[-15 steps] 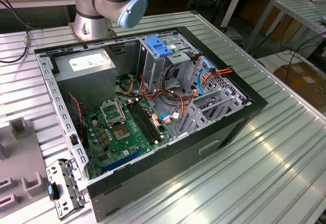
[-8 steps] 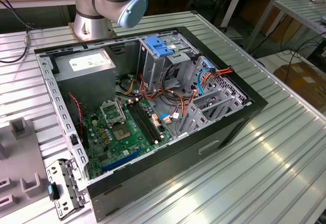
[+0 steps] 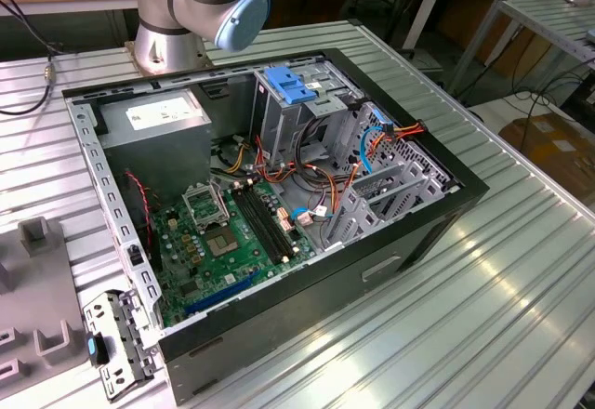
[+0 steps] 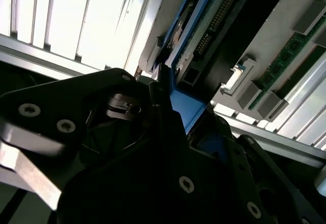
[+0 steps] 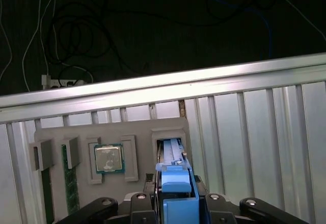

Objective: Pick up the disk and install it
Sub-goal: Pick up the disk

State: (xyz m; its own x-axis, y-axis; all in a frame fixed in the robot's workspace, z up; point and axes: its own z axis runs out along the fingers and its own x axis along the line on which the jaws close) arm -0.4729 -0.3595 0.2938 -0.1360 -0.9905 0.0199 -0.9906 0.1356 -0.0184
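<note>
The gripper (image 5: 177,180) is clamped on the disk (image 5: 175,187). In the first wrist view its dark fingers (image 5: 159,183) press against both sides of the blue plastic carrier, with no gap showing. The disk stands on edge between the fingertips. Its far end sits in a slot of the grey holder tray (image 5: 137,132) straight ahead of the gripper.

In the second wrist view the disk (image 4: 201,40) shows its circuit-board face and a row of connector pins, and the blue frame runs back from there in between the fingers.

Off to one side of the gripper, in other pockets of the same tray, lie a processor chip (image 5: 108,159) and, farther out, a green memory stick (image 5: 69,183) on edge. Beneath the tray and beyond the fingertips stretches the ribbed aluminium table (image 5: 254,132).

In the exterior view the open computer case (image 3: 307,307) lies on that table, close beside the holder tray (image 3: 37,279) at the exterior view's left edge. Inside the case are the green motherboard (image 3: 232,232) and a grey drive cage (image 3: 279,121), topped by a blue clip (image 3: 290,85). The arm (image 3: 200,0) rises just behind the case.
</note>
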